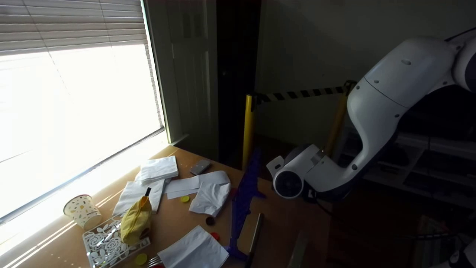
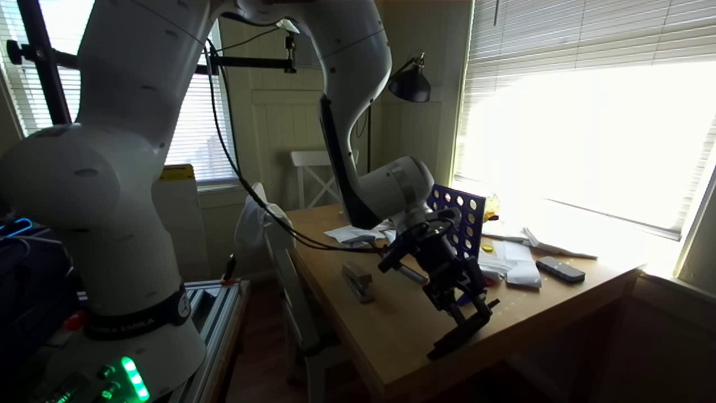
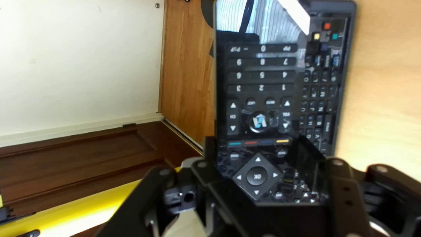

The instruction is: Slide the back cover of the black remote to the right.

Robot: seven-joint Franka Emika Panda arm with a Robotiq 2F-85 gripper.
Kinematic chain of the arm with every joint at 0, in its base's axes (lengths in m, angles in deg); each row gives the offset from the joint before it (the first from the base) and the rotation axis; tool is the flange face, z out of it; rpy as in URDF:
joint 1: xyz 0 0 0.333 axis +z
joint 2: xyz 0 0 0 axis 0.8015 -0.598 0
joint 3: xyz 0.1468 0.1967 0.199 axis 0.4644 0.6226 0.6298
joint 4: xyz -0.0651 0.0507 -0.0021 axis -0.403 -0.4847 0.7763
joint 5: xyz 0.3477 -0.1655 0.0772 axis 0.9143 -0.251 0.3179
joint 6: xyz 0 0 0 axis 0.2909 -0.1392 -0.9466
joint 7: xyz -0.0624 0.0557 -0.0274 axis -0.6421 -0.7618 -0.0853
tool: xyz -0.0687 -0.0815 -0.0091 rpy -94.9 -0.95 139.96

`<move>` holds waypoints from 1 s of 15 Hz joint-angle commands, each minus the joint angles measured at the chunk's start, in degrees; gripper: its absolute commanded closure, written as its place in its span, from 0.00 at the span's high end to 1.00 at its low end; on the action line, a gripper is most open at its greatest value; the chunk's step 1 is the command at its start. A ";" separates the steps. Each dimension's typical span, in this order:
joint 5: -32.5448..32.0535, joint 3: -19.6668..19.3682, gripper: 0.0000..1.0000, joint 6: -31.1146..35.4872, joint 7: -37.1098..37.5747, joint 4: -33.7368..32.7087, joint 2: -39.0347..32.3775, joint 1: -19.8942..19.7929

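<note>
My jaws stand apart, straddling the black remote [image 3: 278, 98]; one finger [image 3: 210, 151] looks to meet its long edge on the left of my wrist view, and the opposite finger [image 3: 342, 194] reaches over the right side. Whether they are squeezing I cannot tell; the tips could be gripping the upper slab or merely flanking it.

The relation I steer by: the remote lies straight ahead of the jaws, its long axis running away from the palm, so the slide goes across that axis, along the line between the fingers. A keyboard tray [image 3: 324, 82] juts past the slab's right edge. I take that lower layer for the back cover and judge the slide well advanced, perhaps finished; pushing further could skew the tray or drag everything sideways.

The lettering reads upside down to me: digits, OK, CH, VOL, MUTE, LAST. A round button carries a white-and-blue logo I can't make out for certain. On the tray I pick out letters such as K, J and H.

In an exterior view, the dark bar I take for the remote is just by the edge of the bench [image 2: 391, 330]; whether it touches the wood I can't say. What looks like a stapler [image 2: 356, 281] is well apart. The black band [image 2: 131, 324] round the robot's base [image 2: 168, 347] shows EMIKA.
</note>
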 commanded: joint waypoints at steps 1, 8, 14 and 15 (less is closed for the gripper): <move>-3.02 1.99 0.36 -2.24 1.40 -1.20 -1.97 -0.44; -3.67 1.99 0.36 -3.88 1.38 -2.52 -2.39 -2.07; -2.58 1.56 0.36 -3.30 1.57 -5.01 -4.22 -4.81; -2.34 1.66 0.36 -3.31 1.53 -5.30 -4.49 -4.99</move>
